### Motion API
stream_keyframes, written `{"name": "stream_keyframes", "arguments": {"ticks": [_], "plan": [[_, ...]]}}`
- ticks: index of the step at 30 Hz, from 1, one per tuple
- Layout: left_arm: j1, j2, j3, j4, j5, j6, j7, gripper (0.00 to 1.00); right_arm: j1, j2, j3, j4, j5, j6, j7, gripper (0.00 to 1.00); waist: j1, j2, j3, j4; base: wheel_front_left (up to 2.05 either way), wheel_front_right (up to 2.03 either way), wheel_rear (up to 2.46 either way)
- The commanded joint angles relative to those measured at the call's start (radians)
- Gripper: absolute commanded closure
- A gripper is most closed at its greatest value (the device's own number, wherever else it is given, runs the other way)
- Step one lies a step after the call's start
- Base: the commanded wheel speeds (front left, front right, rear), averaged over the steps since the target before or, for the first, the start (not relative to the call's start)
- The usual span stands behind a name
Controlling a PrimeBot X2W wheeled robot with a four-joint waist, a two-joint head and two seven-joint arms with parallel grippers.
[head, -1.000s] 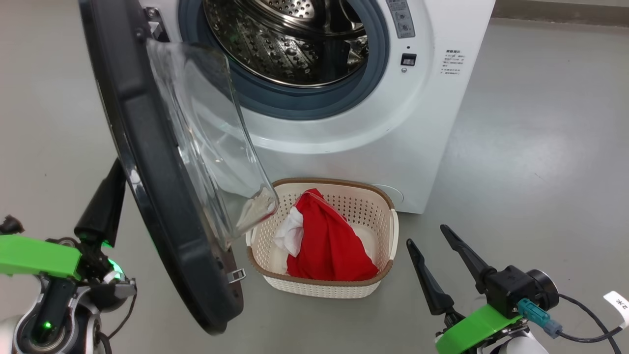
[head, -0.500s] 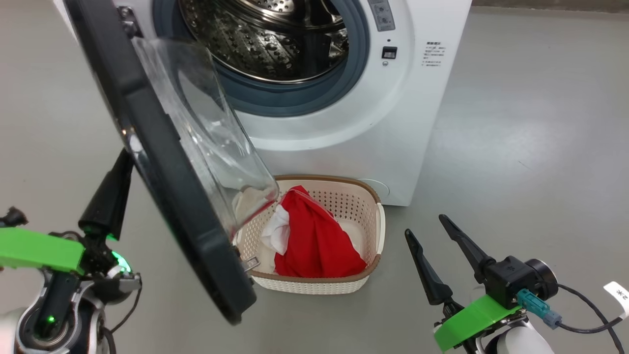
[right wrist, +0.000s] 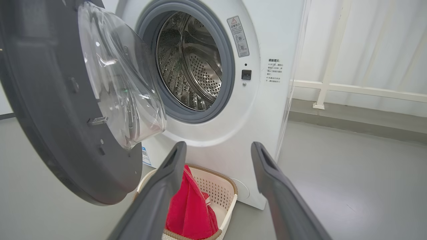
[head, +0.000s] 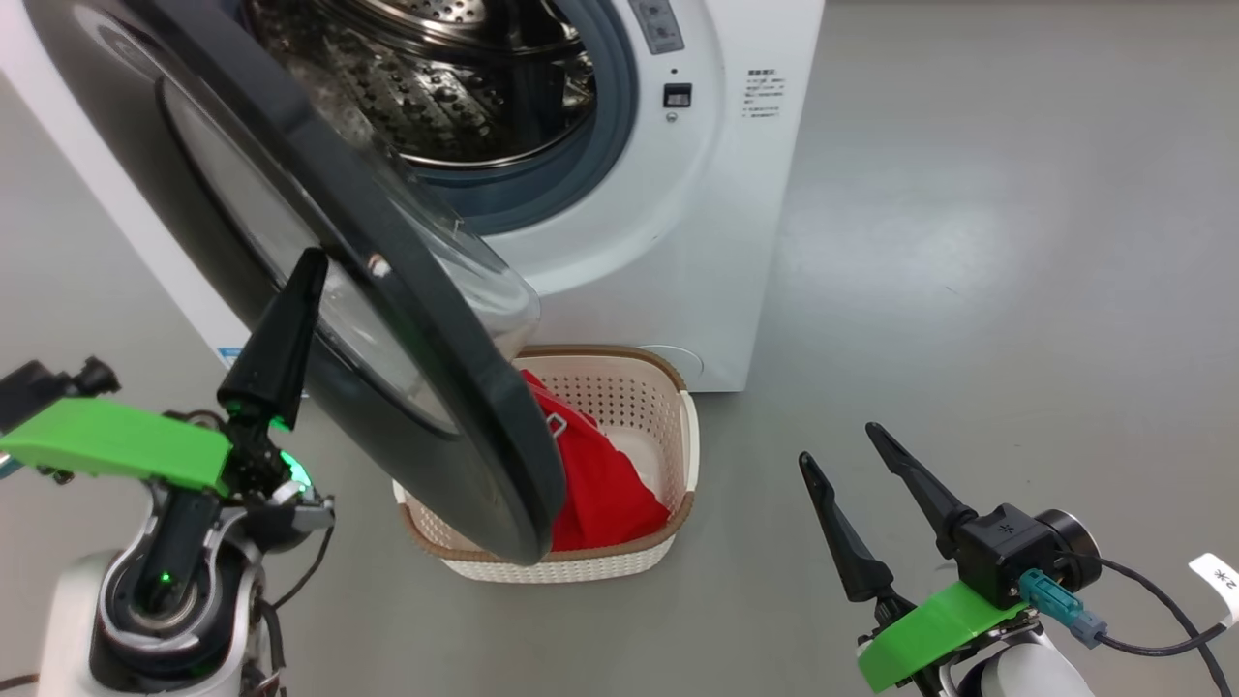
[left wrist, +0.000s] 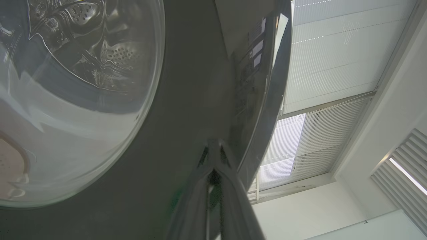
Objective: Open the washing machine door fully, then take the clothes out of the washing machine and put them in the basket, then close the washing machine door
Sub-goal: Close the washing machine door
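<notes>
Touching the washing machine door (left wrist: pixel 186 100), our left gripper (left wrist: pixel 215 145) shows clenched jaws close-up; our right gripper (right wrist: pixel 218 145) gapes.

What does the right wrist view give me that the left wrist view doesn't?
Right wrist adds: the inner face of the washing machine door, the basket holding a red cloth, the open right gripper. Left wrist adds: the shut left gripper, tips at the door's glossy outer rim, and blinds. Shared: the door and the drum, seen through the door glass from the left wrist.
</notes>
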Motion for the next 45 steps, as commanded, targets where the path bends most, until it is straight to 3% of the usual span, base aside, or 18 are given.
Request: {"name": "stream_keyframes", "arguments": {"ticks": [1, 14, 30, 45], "plan": [[-0.056, 0.01, 0.008, -0.011, -0.012, -0.014, -0.003, 1.0, -0.031, -0.005, 0.023, -0.023, 0.007, 0.003, -0.006, 0.0, 0.0, 0.0, 0.005, -0.024, 0.0, 0.0, 0.0], [-0.181, 0.006, -0.014, 0.104, 0.017, -0.025, -0.087, 1.0, -0.037, -0.004, 0.008, -0.036, 0.012, 0.003, -0.006, 0.0, 0.0, 0.0, 0.047, -0.117, 0.0, 0.0, 0.0], [-0.391, 0.011, 0.025, 0.321, 0.059, -0.081, -0.199, 1.0, -0.072, 0.003, 0.035, -0.049, 0.027, 0.003, -0.006, 0.0, 0.0, 0.0, 0.13, -0.219, 0.0, 0.0, 0.0], [-0.548, 0.047, 0.065, 0.493, 0.059, -0.143, -0.235, 1.0, -0.11, 0.005, 0.039, -0.055, 0.032, 0.003, -0.006, 0.0, 0.0, 0.0, 0.183, -0.275, 0.0, 0.0, 0.0]]}}
